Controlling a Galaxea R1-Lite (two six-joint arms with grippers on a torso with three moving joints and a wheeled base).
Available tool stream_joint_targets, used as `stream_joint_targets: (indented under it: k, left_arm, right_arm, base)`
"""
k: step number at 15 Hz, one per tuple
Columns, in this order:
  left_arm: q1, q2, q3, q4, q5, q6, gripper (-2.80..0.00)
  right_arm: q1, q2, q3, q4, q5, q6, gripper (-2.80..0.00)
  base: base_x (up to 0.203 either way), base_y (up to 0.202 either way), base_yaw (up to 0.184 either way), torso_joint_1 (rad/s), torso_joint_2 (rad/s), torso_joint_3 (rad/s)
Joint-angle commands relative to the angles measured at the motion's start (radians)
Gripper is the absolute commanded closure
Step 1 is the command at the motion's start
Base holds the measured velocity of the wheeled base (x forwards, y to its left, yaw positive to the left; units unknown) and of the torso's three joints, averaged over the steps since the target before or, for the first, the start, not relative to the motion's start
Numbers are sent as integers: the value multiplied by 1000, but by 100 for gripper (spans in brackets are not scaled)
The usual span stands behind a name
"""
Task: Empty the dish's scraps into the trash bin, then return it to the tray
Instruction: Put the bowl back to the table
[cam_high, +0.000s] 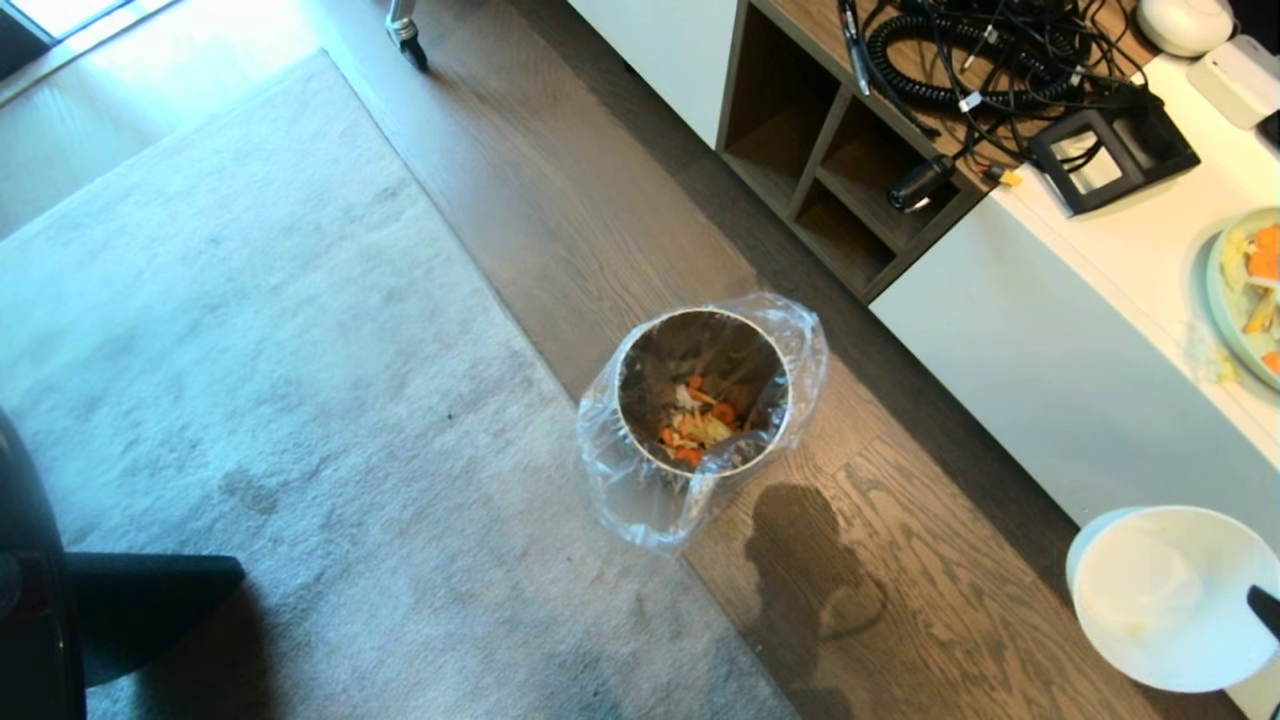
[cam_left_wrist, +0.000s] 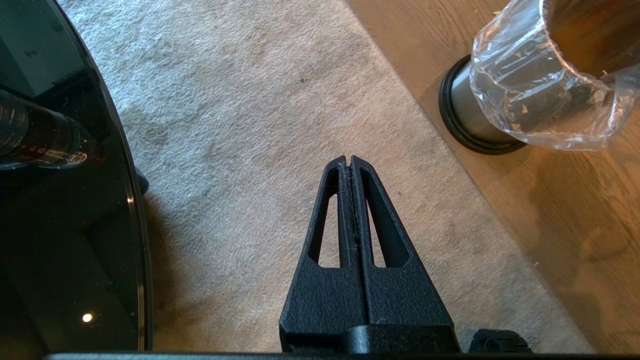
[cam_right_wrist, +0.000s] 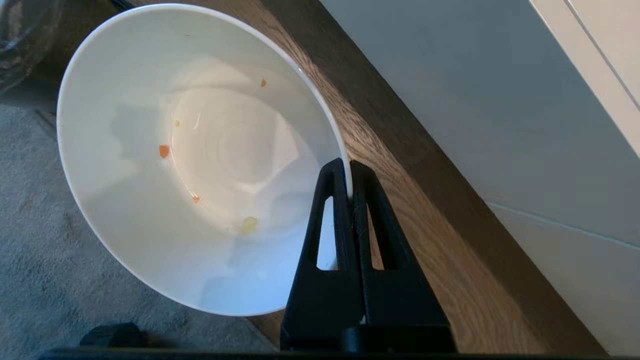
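Holding the dish (cam_right_wrist: 200, 160) by its rim, my right gripper (cam_right_wrist: 348, 172) hangs near the trash bin (cam_high: 703, 395), fingers clamped. A few scraps (cam_right_wrist: 164, 151) seem stuck inside. Left gripper (cam_left_wrist: 348, 162) pinched empty, above carpet (cam_left_wrist: 240, 150).

right gripper (cam_right_wrist: 348, 167) pinched on rim of white dish (cam_right_wrist: 200, 160), held above wood floor (cam_right_wrist: 415, 200) and carpet edge (cam_right_wrist: 40, 260). dish nearly bare: a few orange and pale scraps (cam_right_wrist: 164, 151) cling inside. white cabinet (cam_right_wrist: 475, 110) beside.
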Motion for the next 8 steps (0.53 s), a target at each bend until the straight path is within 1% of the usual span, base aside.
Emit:
stream_joint_targets:
  k: [1,3,5,7,8]
  left_arm:
    - [0,0,0,0,0,-1,0]
    - [0,0,0,0,0,-1,0]
    - [0,0,0,0,0,-1,0]
    - [0,0,0,0,0,-1,0]
    - [0,0,0,0,0,-1,0]
  right_arm:
    - [-63,-115,6,123,-2,18,0]
    - [-69,-202,6,223,-3,30,0]
    - [-58,-285,6,335,-15,32,0]
    - [-9,-348,6,362,-28,19,0]
    - [3,-390,6,383,-26,-9,0]
  base:
    - [0,0,0,0,0,0]
    - [0,0,0,0,0,0]
    - [0,0,0,0,0,0]
    - [0,0,0,0,0,0]
    - [0,0,0,0,0,0]
